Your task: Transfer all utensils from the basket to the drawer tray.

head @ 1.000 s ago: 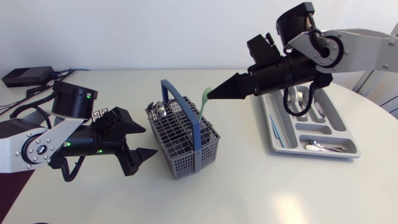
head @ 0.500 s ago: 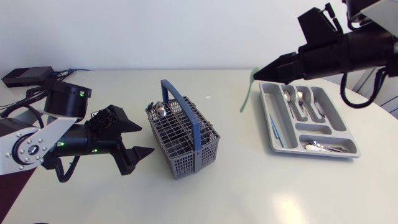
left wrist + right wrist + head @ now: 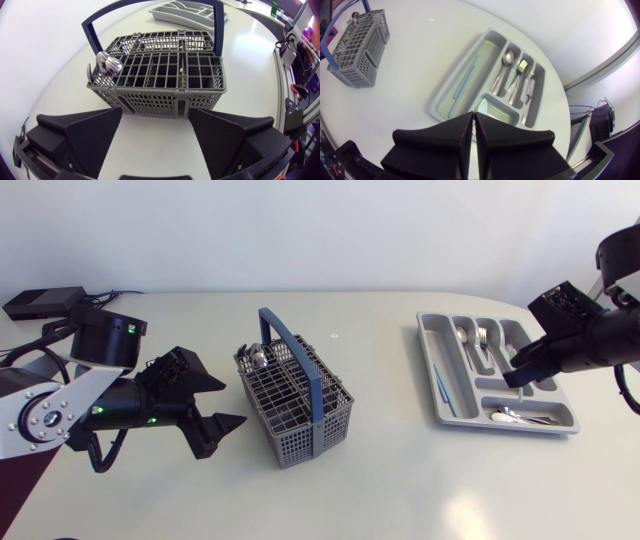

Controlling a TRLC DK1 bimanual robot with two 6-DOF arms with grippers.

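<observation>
The grey basket (image 3: 300,415) with a blue handle (image 3: 300,355) stands mid-table and holds a metal spoon (image 3: 258,358) in its far left corner. My left gripper (image 3: 240,406) rests open just left of it; from its wrist the basket wall (image 3: 155,95) sits right ahead of the spread fingers. At the right lies the grey drawer tray (image 3: 560,423). My right gripper (image 3: 507,378) hangs over that tray, shut on a pale green utensil (image 3: 482,106), of which only a sliver shows past the fingertips, above a short compartment.
In the tray lie a blue utensil (image 3: 462,85) in the long slot, spoons (image 3: 465,338), forks (image 3: 485,338) and more cutlery (image 3: 515,417) in the front compartment. Black boxes and cables (image 3: 40,305) sit at the table's far left corner.
My right arm has carried the green utensil from above the basket rightward and down over the tray. The left arm has barely shifted.
</observation>
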